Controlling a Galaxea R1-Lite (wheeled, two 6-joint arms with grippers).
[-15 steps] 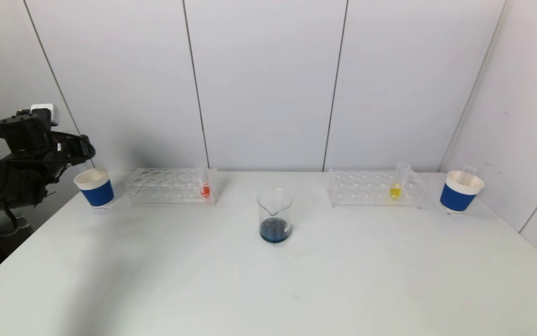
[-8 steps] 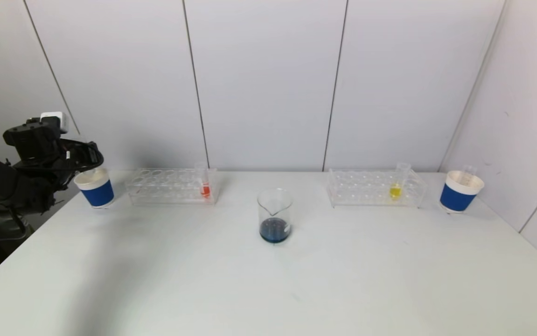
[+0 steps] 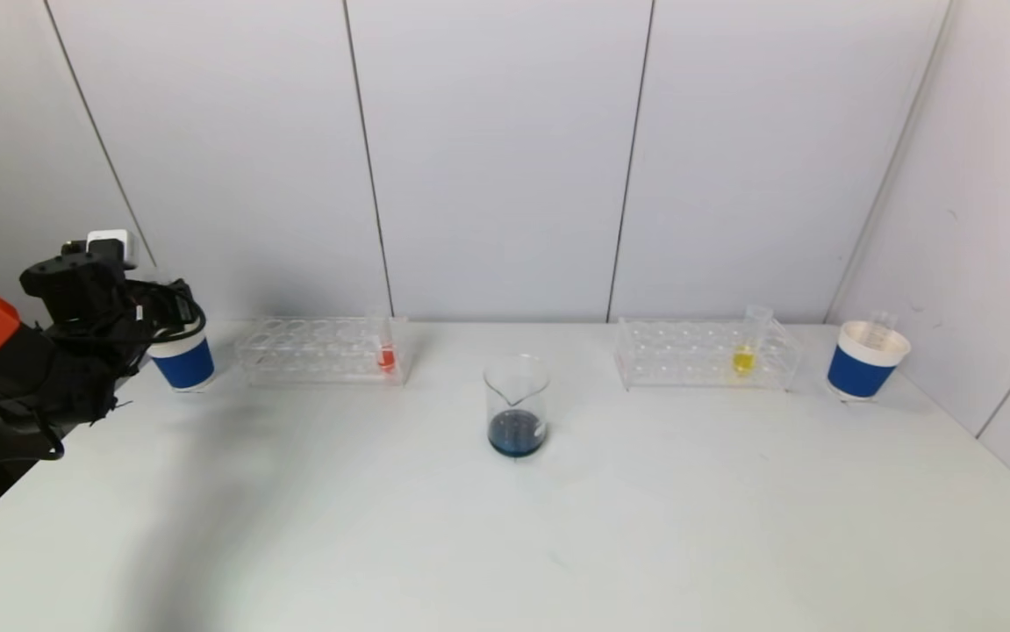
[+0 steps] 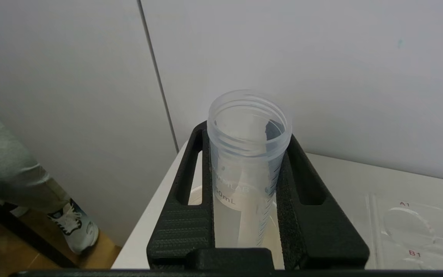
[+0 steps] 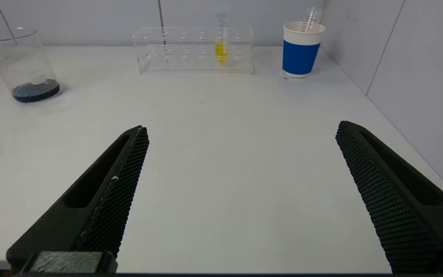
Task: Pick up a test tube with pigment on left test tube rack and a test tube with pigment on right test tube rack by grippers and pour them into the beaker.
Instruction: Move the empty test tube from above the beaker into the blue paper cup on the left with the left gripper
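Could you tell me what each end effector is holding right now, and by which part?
The left end effector grips an empty test tube around its upper body, below the open mouth. The right end effector is open, holding nothing.

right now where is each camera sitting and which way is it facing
Head view: on the robot's head, looking forward and down over the table at the beaker and both racks; the left arm shows at the left edge.
Left wrist view: on the left wrist, facing the wall; its jaws are shut on an empty tube over the left cup.
Right wrist view: on the right wrist, low over the table, facing the yellow tube; the right gripper has its jaws wide open.
Shared: head and right wrist views both show the beaker.
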